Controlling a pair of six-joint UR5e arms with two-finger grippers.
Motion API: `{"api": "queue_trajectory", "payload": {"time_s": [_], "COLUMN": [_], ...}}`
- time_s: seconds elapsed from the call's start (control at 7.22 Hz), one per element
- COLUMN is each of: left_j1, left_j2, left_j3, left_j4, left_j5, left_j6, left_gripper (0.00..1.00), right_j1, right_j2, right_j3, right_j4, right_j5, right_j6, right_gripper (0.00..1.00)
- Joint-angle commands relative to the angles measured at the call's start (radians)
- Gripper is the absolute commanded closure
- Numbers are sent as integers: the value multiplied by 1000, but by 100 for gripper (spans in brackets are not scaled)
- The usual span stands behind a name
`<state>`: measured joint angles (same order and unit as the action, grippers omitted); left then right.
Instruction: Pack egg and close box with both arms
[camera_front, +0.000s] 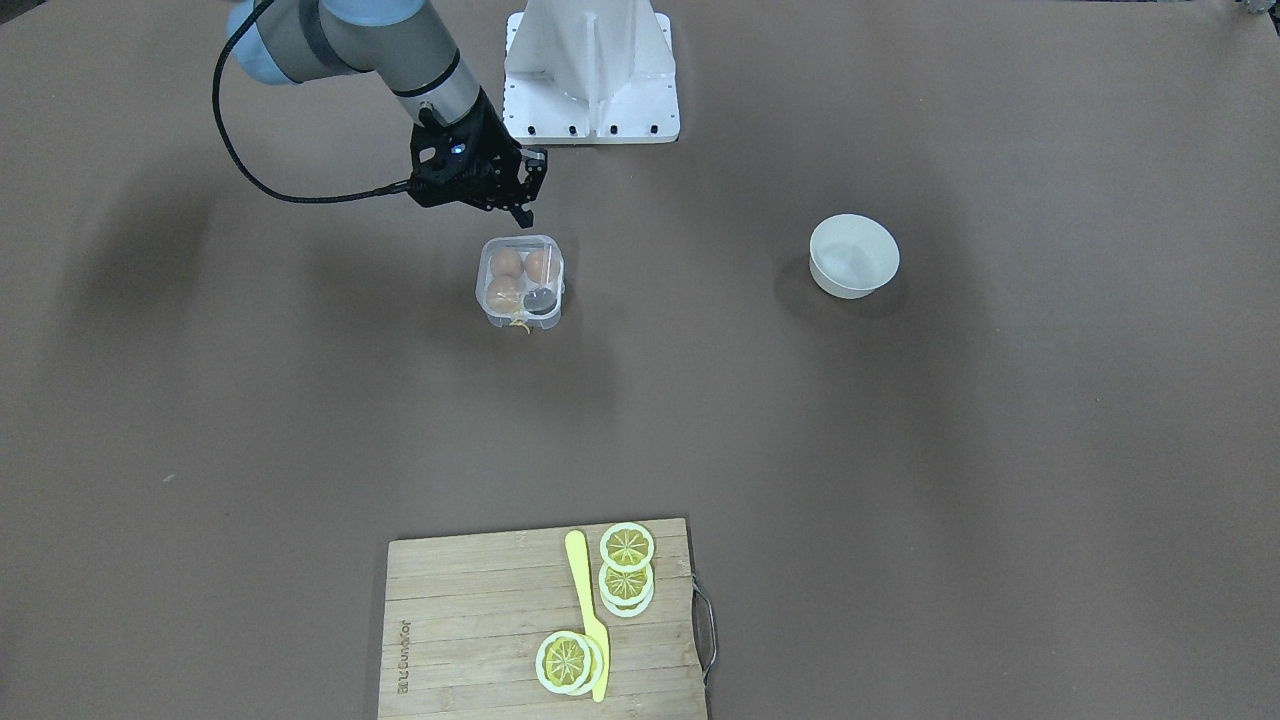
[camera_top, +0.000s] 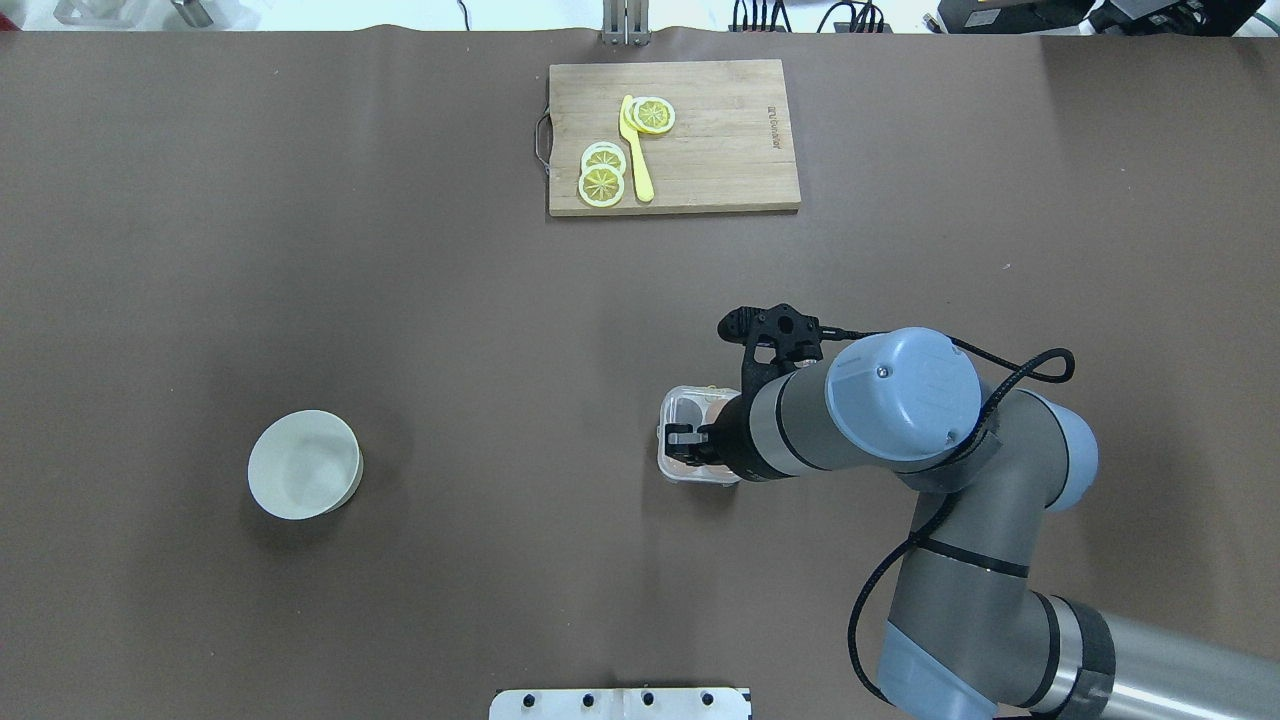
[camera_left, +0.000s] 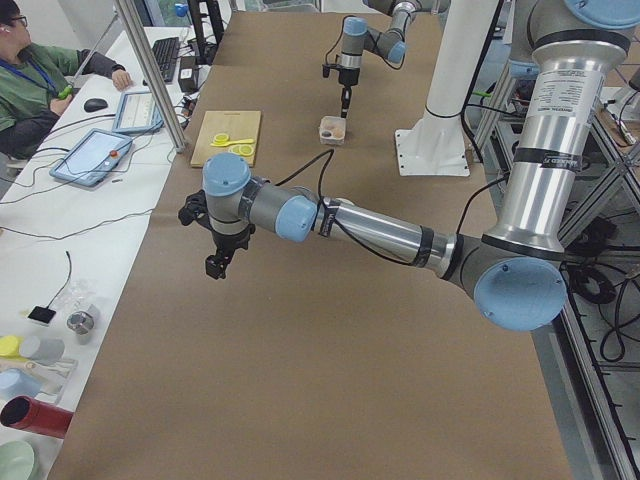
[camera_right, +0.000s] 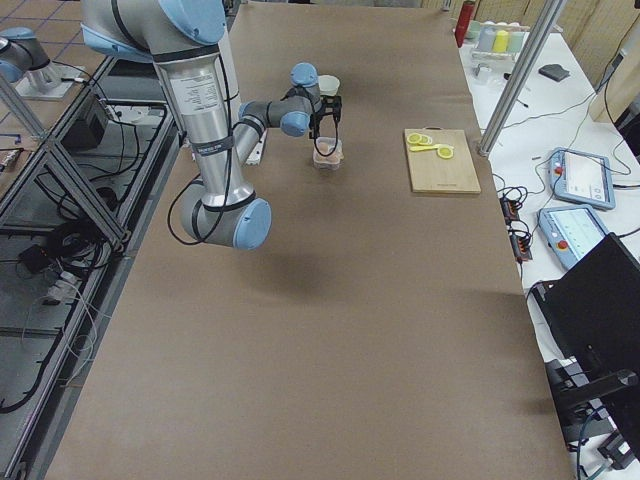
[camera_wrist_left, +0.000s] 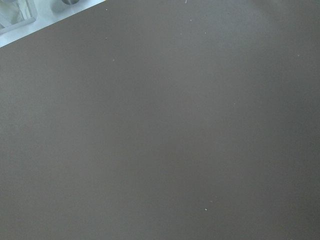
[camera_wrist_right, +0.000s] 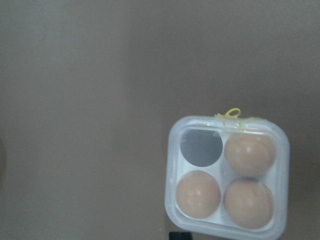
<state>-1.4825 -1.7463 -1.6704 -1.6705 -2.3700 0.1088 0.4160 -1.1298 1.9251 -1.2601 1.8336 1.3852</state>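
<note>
Now smooth eggs (camera_wrist_right: 250, 152), clear square box (camera_wrist_right: 200, 146)

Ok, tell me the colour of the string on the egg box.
Yellow. The string on the box shows best in the right wrist-mounted view.

In the overhead view the right arm (camera_top: 800, 420) covered most of the box (camera_top: 685, 410), so the eggs (camera_front: 507, 264) were largely hidden there. The right gripper (camera_front: 527, 205) was dark, but the front view showed its jaws shut. The right wrist view caught only a black sliver of it at the bottom edge, which also cut off the box's near wall. The left gripper (camera_left: 216, 266) showed only from the side, its jaws unreadable. The board (camera_front: 470, 620) ran off the front view's bottom edge.
</note>
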Motion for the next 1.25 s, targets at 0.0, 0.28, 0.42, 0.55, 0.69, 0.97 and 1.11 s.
{"api": "queue_trajectory", "payload": {"time_s": [0.0,0.28,0.42,0.55,0.69,0.97,1.11], "left_j1": [-13,-65,-82,-114,-127,-128,-128], "left_j2": [14,40,116,161,232,310,315], "left_j3": [24,111,119,118,92,38,11], "left_j4": [11,38,29,29,22,34,35], "left_j5": [-6,-2,0,-5,-5,-3,-2], "left_j6": [0,79,83,83,80,69,-13], "left_gripper": [3,3,3,3,3,3,3], "right_j1": [76,171,226,295,378,539,611], "right_j2": [53,97,96,96,94,82,61], "right_j3": [14,41,37,37,29,-30,-85], "right_j4": [-60,-235,-293,-361,-446,-507,-502], "right_j5": [68,110,127,148,217,320,364], "right_j6": [3,-12,-14,-85,-210,-430,-562], "right_gripper": [100,100,36,0,0,0,0]}}
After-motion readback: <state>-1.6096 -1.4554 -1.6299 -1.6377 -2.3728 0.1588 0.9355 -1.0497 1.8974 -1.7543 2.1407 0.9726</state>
